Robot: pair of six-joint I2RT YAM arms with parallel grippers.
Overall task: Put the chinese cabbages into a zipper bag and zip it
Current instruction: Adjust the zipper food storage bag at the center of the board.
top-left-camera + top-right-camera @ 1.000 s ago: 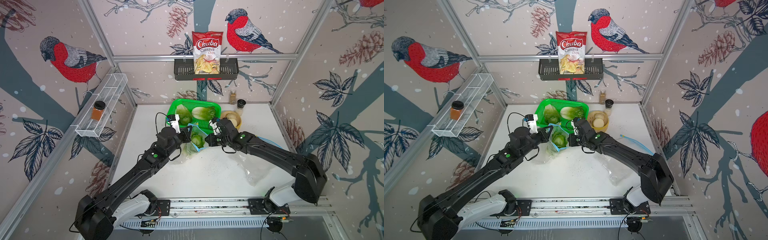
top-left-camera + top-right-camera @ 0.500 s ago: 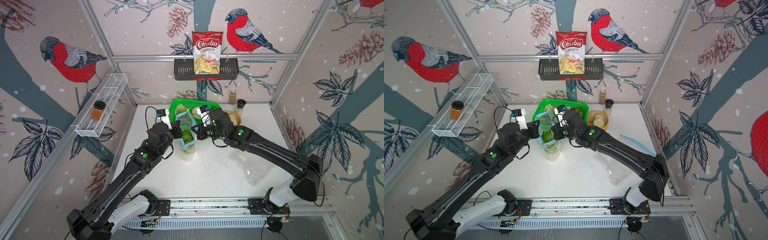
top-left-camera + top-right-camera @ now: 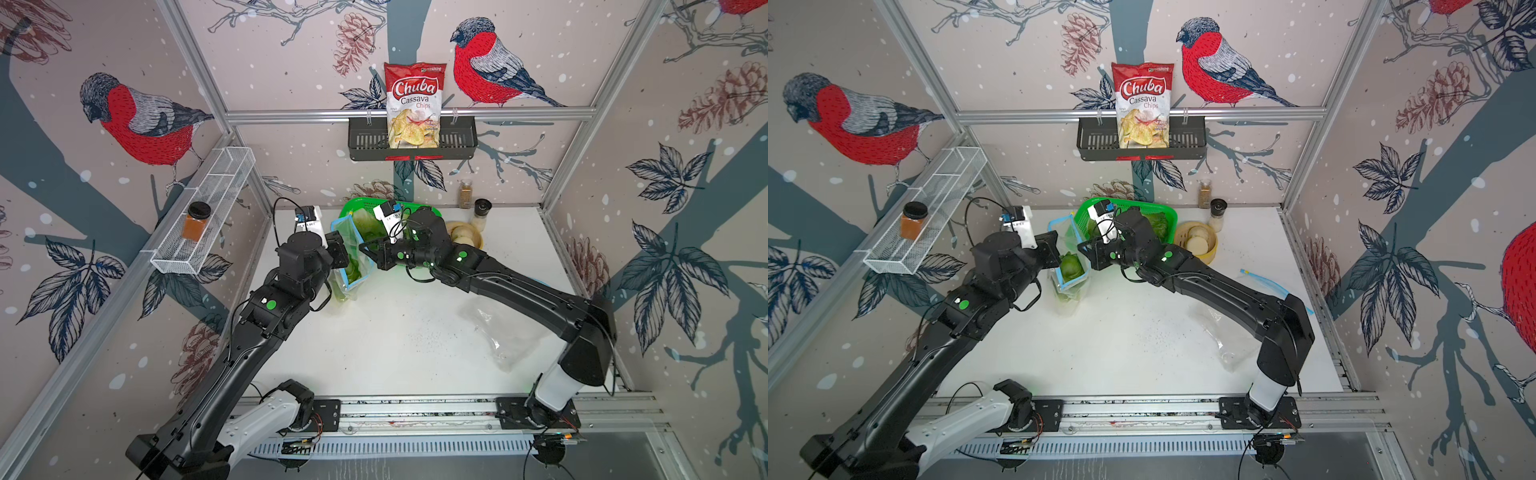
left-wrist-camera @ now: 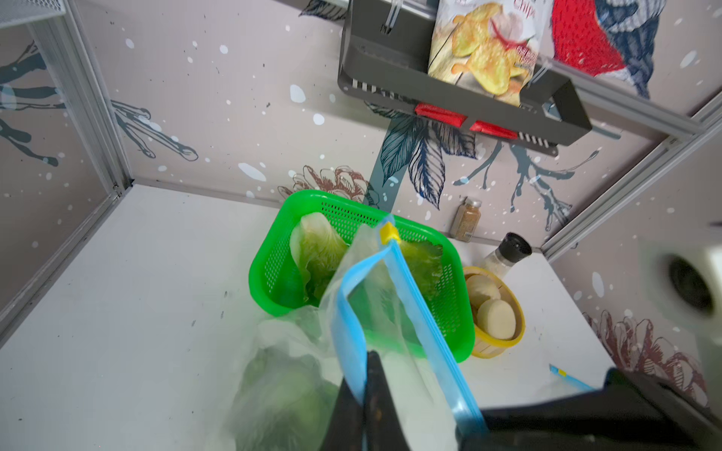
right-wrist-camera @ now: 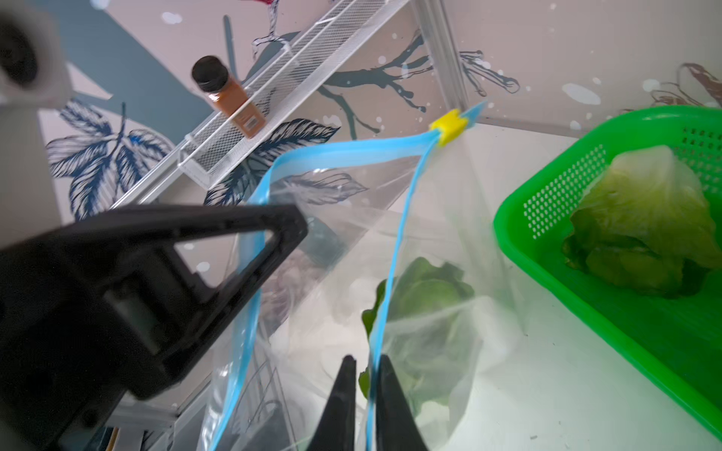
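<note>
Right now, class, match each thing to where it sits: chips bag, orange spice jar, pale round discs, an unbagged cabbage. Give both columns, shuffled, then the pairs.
1 Chuba cassava chips bag
2 orange spice jar
3 pale round discs
4 unbagged cabbage

A yellow bowl
B green basket
C black wall rack
D white wire shelf

Pairs: 1-C, 2-D, 3-A, 4-B

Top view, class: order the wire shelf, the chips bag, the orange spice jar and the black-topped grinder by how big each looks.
1. Wire shelf.
2. Chips bag.
3. Orange spice jar.
4. Black-topped grinder.
</note>
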